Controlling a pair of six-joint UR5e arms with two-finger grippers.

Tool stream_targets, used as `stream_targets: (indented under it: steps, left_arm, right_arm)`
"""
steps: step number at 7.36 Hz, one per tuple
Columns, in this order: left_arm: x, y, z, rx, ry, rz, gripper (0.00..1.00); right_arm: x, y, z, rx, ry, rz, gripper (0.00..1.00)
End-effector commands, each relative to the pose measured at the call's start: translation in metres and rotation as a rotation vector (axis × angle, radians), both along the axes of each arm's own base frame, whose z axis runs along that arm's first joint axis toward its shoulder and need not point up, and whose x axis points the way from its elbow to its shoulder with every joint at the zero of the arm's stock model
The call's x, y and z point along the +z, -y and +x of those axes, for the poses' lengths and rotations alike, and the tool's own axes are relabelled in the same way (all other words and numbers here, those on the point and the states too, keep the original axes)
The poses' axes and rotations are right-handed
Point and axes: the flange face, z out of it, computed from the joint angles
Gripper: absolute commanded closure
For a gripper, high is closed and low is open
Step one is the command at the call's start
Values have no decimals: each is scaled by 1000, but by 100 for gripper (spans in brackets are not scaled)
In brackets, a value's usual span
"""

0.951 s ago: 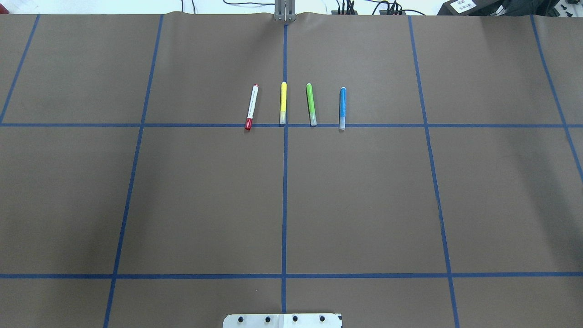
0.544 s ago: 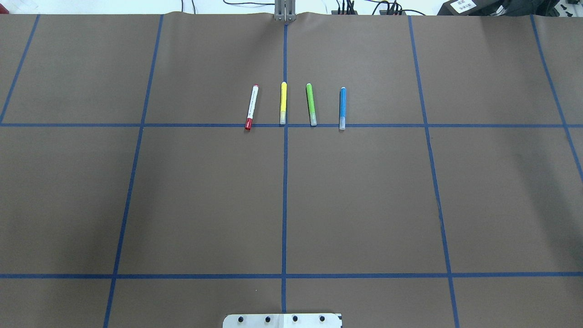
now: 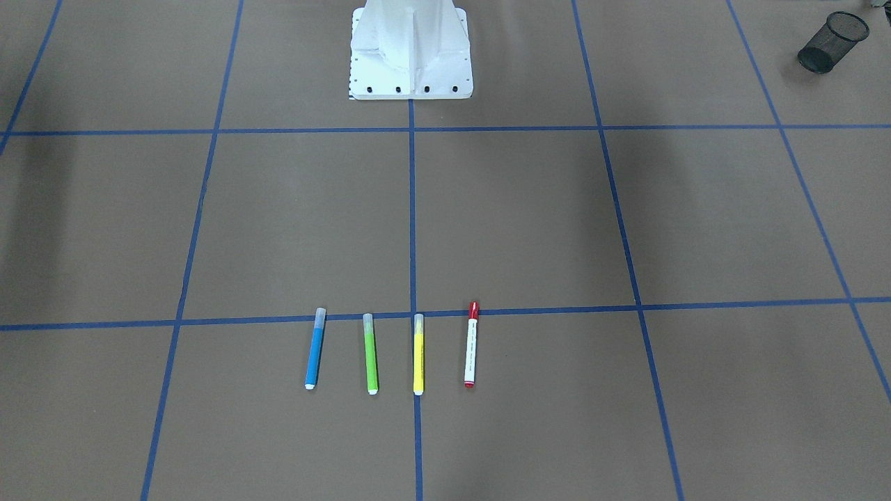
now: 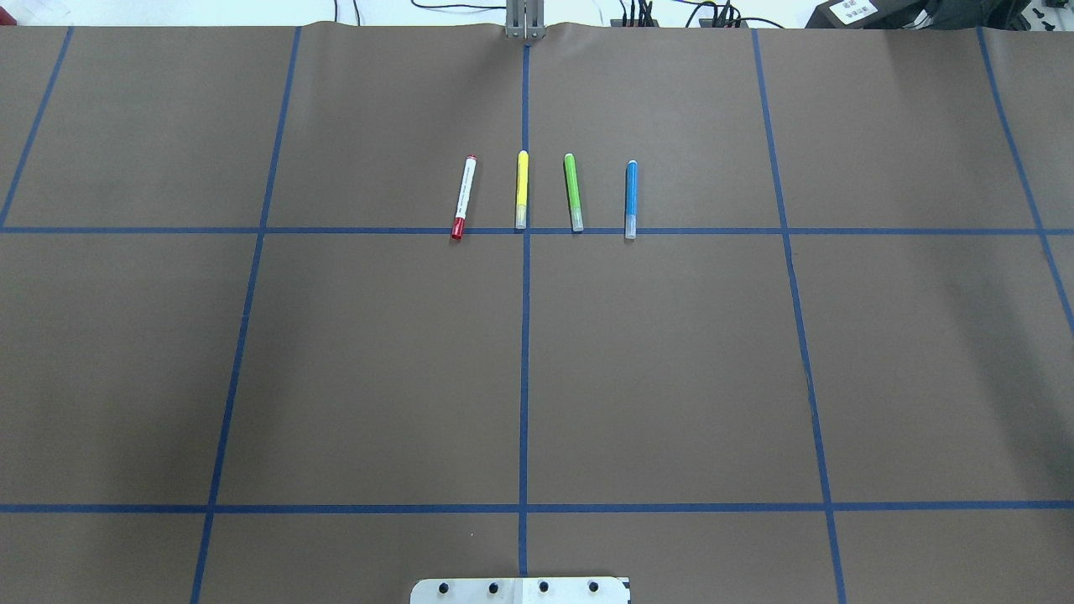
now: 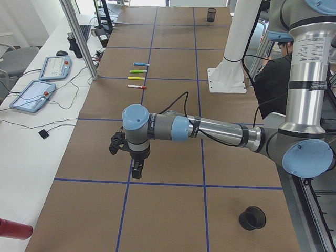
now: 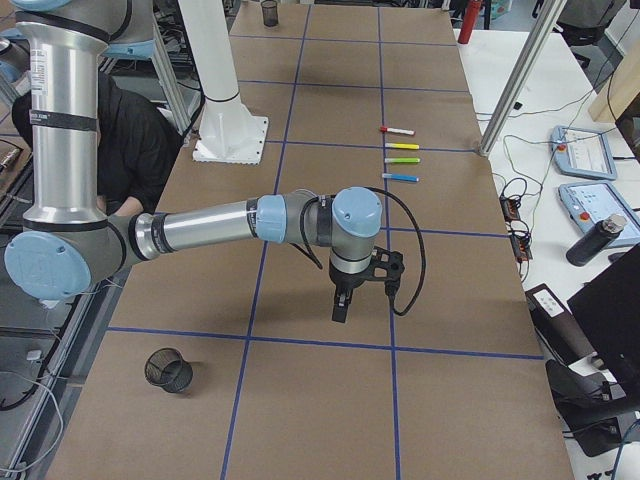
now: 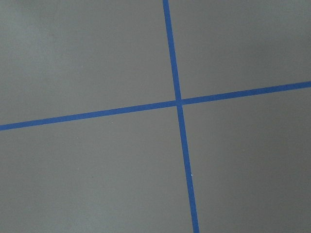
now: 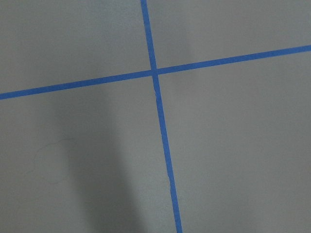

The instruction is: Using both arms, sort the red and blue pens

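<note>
The red pen [image 4: 464, 197], white-barrelled with a red cap, lies at the left end of a row of markers in the overhead view, and the blue pen [image 4: 631, 200] lies at the right end. The front-facing view shows the red pen [image 3: 471, 344] on the right and the blue pen [image 3: 314, 349] on the left. My left gripper [image 5: 137, 169] hangs over a tape crossing far from the pens. My right gripper [image 6: 340, 303] hovers likewise at the table's other end. Both show only in the side views, and both are open.
A yellow marker [image 4: 522, 191] and a green marker [image 4: 573, 192] lie between the two pens. A black mesh cup [image 5: 252, 218] stands near my left arm, another mesh cup [image 6: 168, 370] near my right. The white pedestal [image 3: 411, 49] stands mid-table. A person [image 6: 140, 140] sits behind it.
</note>
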Motion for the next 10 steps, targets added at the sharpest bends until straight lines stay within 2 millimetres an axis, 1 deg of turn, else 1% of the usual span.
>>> stream_targets:
  steps: [1, 2, 3, 4, 5, 8, 10]
  left_arm:
    - [8, 0, 3, 1, -34, -24, 1]
    - [6, 0, 8, 7, -102, -26, 1]
    - [14, -6, 8, 12, -103, -34, 1]
    - [16, -9, 7, 10, -103, -28, 0]
    - [16, -10, 7, 10, -102, -10, 0]
    - [8, -9, 7, 7, -105, 19, 0]
    - [5, -6, 7, 7, -108, 28, 0]
  right_arm:
    - [-38, 21, -1, -6, 4, 88, 0]
    - [-43, 23, -2, -6, 13, 96, 0]
    - [-31, 25, -5, -5, 26, 66, 0]
    - [-23, 27, -6, -6, 35, 51, 0]
    - [-23, 24, -6, -12, 38, 55, 0]
    - [-15, 18, -6, -12, 39, 104, 0]
    - [-9, 14, -6, -9, 39, 93, 0]
